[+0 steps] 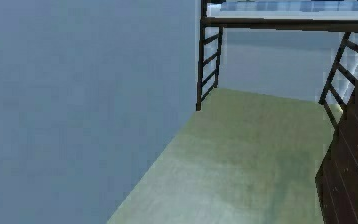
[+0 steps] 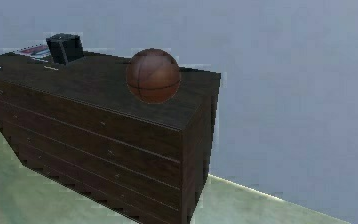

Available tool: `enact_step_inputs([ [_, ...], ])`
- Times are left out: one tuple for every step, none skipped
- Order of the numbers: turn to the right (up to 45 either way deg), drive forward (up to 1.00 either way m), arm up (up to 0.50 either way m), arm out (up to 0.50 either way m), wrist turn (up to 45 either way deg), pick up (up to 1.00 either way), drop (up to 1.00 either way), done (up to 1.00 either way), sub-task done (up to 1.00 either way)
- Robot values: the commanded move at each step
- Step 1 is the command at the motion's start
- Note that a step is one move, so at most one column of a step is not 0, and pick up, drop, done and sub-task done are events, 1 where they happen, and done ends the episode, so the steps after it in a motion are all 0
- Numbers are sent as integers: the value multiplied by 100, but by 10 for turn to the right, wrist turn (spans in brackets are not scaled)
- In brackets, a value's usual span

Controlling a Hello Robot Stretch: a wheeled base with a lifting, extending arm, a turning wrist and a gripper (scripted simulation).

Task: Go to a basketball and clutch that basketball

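The approach looks done: the basketball point(image 2: 153, 75) rests on top of a dark dresser point(image 2: 97, 140), toward its right end, near the robot. The clutching probably remains to do. The state of the gripper cannot be told.

The round reddish-brown basketball point(image 2: 153, 75) on the long dark-brown wooden dresser point(image 2: 107, 130) carries thin dark seam lines. The dresser's front shows lighter horizontal lines. A small box point(image 2: 64, 47) on the dresser is black. The floor point(image 2: 47, 205) under the dresser is olive-green, and the wall point(image 2: 297, 80) behind it is pale grey-blue.
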Motion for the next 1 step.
enact_step_inputs([
  [0, 0, 50, 0, 0, 0, 0, 0, 0],
])
